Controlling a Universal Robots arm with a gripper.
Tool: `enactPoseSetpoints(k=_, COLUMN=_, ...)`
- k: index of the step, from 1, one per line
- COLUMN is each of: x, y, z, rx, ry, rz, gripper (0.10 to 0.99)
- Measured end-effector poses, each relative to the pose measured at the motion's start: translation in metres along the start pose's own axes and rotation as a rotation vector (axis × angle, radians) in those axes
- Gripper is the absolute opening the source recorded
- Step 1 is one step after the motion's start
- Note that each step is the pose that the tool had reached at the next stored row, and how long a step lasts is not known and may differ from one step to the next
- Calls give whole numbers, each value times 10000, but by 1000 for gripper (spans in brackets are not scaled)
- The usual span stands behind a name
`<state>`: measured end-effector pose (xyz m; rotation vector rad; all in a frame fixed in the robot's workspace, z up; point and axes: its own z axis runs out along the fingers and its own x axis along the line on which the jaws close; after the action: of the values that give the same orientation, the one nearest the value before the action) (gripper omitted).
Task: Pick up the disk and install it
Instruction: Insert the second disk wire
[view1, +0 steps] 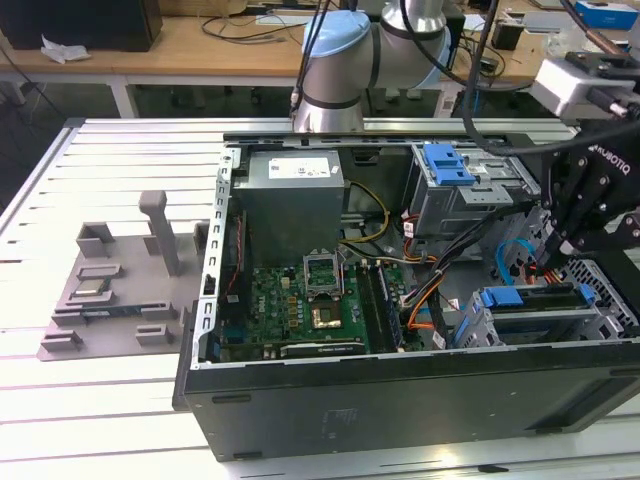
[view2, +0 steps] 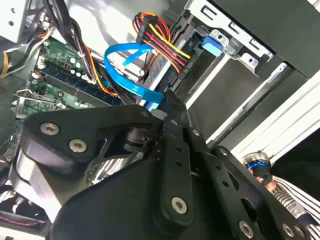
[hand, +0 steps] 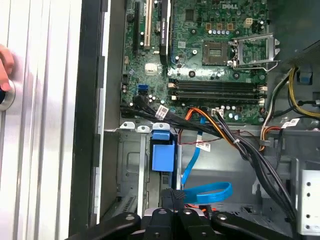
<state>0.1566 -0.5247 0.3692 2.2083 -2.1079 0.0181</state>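
gripper (view1: 560, 262) low over the drive bay (view1: 540, 312) at exterior view's right; jaws almost closed. blue ribbon cable (view2: 131, 70) just beside; snagging looks likely.

Disk (view1: 540, 300) in drive cage (view1: 600, 325)

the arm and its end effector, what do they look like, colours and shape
The arm has silver-grey tubular segments with pale blue joint caps, and dark cables run beside it. The end effector is matte black, built from angular linkage bars with round silver pin heads, and carries white lettering. A white box-shaped camera sits above it.
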Motion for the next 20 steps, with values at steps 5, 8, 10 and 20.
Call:
enactPoseSetpoints(k=5, x=47, y=-13, z=73, rx=-1, ry=1, rz=1, gripper=102)
enactPoseSetpoints(k=8, x=78, y=-28, z=95, rx=-2, ry=0, rz=1, gripper=102)
enactPoseSetpoints(k=10, x=90, y=-41, z=113, rx=-3, ry=-1, rz=1, gripper=102)
enactPoseSetpoints(k=20, x=107, y=-91, z=204, rx=-5, ry=1, rz=2, gripper=102)
